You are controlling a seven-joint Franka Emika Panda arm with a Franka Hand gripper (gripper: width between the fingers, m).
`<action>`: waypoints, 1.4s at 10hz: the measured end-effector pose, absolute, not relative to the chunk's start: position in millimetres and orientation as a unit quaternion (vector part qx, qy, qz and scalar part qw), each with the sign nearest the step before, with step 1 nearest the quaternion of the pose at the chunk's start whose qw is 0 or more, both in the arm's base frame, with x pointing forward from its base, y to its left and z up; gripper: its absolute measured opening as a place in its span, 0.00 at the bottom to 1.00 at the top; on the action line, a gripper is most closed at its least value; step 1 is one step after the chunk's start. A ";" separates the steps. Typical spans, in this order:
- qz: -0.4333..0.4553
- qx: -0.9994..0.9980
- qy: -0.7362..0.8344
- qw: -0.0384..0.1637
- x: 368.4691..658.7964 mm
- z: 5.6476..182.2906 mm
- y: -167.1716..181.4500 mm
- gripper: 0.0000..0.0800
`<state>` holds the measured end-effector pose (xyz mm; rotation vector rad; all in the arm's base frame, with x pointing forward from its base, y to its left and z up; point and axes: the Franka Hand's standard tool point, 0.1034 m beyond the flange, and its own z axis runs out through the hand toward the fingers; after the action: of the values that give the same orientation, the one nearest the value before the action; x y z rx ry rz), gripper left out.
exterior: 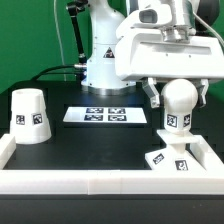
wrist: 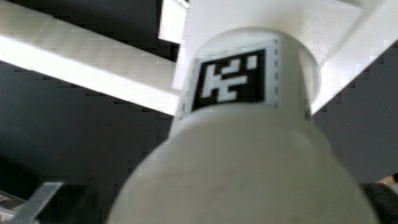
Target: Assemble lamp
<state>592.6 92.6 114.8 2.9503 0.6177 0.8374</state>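
Observation:
The white bulb (exterior: 176,118) stands upright on the flat square base (exterior: 158,158) at the exterior view's right, its round head up and a tag on its neck. My gripper (exterior: 178,98) hangs over it with a finger on each side of the head and a thin gap showing at each side, so it looks open. In the wrist view the bulb (wrist: 231,130) fills the picture between the fingers of my gripper (wrist: 205,215), and one dark fingertip (wrist: 36,203) shows apart from it. The tapered shade (exterior: 29,116) stands at the exterior view's left.
The marker board (exterior: 105,115) lies flat in the middle behind the parts. White rails (exterior: 100,182) edge the table at the front and sides. The robot's base (exterior: 100,60) stands at the back.

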 end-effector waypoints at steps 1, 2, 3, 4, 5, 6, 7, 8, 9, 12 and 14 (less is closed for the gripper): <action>0.268 0.943 0.197 0.007 592.6 114.8 92.6 0.85; 0.268 0.943 0.197 0.007 592.6 114.8 92.6 0.87; 0.268 0.943 0.197 0.007 592.6 114.8 92.6 0.87; 0.268 0.943 0.197 0.007 592.6 114.8 92.6 0.87; 0.267 0.943 0.197 0.006 592.3 115.2 92.4 0.87; 0.265 0.944 0.198 0.006 591.0 118.4 92.5 0.87; 0.266 0.943 0.199 0.006 589.7 122.0 93.5 0.87; 0.265 0.943 0.199 0.006 590.0 125.1 92.8 0.87; 0.256 0.946 0.199 0.003 589.0 126.7 94.3 0.87; 0.226 0.952 0.204 -0.005 586.0 124.9 99.4 0.87; 0.142 0.967 0.212 -0.022 584.5 120.5 103.2 0.87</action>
<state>584.5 103.2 120.5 3.0796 0.6744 0.4538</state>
